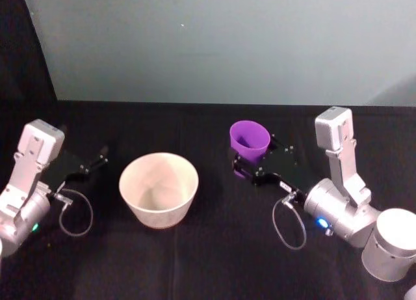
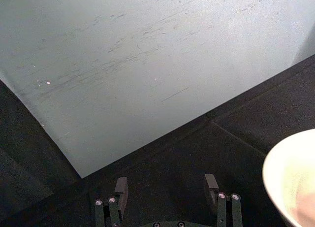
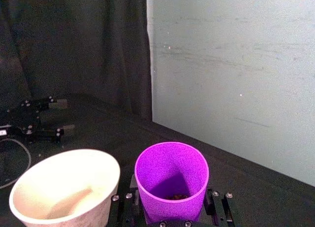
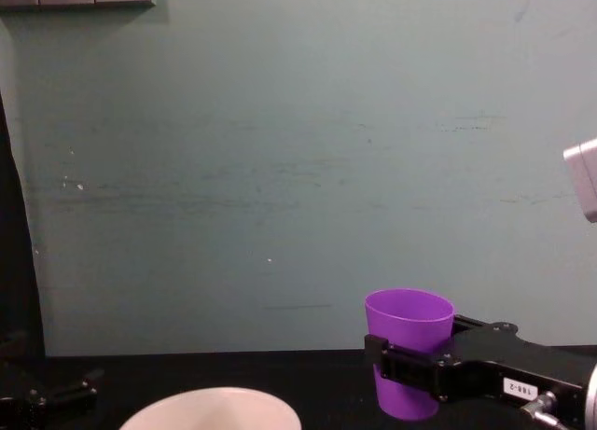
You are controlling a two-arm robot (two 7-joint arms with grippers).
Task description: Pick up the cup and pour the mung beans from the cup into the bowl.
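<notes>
The purple cup (image 1: 249, 138) stands upright to the right of the bowl (image 1: 130, 199), clear of its rim. My right gripper (image 1: 253, 155) is shut on the cup's lower half, one finger on each side. In the right wrist view the cup (image 3: 171, 175) sits between the fingers (image 3: 216, 207), with a few dark mung beans (image 3: 175, 196) at its bottom. From the chest, the cup (image 4: 409, 337) shows clamped in the black gripper (image 4: 406, 365). The pale bowl (image 3: 29, 187) holds no beans. My left gripper (image 1: 101, 158) is open, parked left of the bowl, holding nothing.
A black cloth covers the table (image 1: 214, 261). A pale green wall (image 1: 227, 46) runs along the table's back edge. A dark curtain (image 3: 74, 49) hangs at the far left. A cable loop (image 1: 77, 215) hangs off the left wrist.
</notes>
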